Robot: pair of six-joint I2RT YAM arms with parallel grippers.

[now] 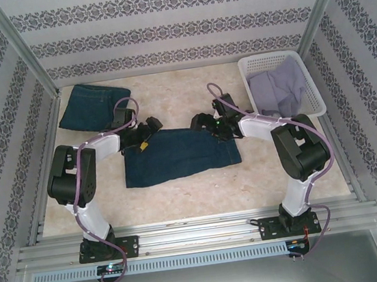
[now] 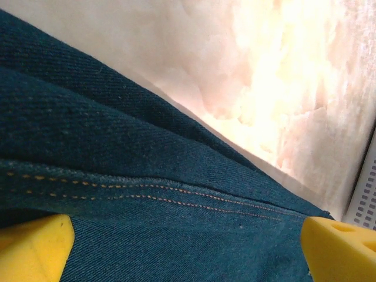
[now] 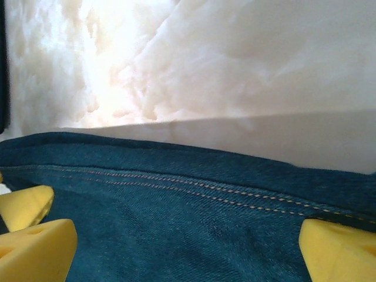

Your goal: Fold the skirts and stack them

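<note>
ROBOT ARMS POISED OVER DENIM: Two arms lean over a dark blue denim skirt [image 1: 180, 154] spread flat near the middle of the pale, marbled surface [image 1: 182, 203], inside a booth with patterned walls [image 1: 174, 26]. The left tool [image 1: 148, 133] sits over the skirt's far left corner and the right tool [image 1: 201, 121] over its far right corner. Both are released, jaws spread wide and holding nothing.

From the left wrist, the left tool [image 2: 188, 252] shows its yellow fingertips [image 2: 32, 249] wide apart at the bottom corners. The denim skirt [image 2: 117, 147] and a double line of orange stitching run between them, and the bare surface [image 2: 282, 88] lies beyond the cloth's edge.

From the right wrist, the right tool [image 3: 188, 252] likewise has yellow fingertips [image 3: 335, 252] at either side. The stitched edge of the denim skirt [image 3: 176, 194] lies between them, with the surface [image 3: 235, 70] behind. Whether any fingertip touches the cloth cannot be told.

A second denim skirt [image 1: 93, 104], folded, lies at the far left corner of the surface, close to the first. A lavender-grey skirt [image 1: 282, 87] is heaped in a white lattice basket [image 1: 316, 101] at the far right corner.
</note>
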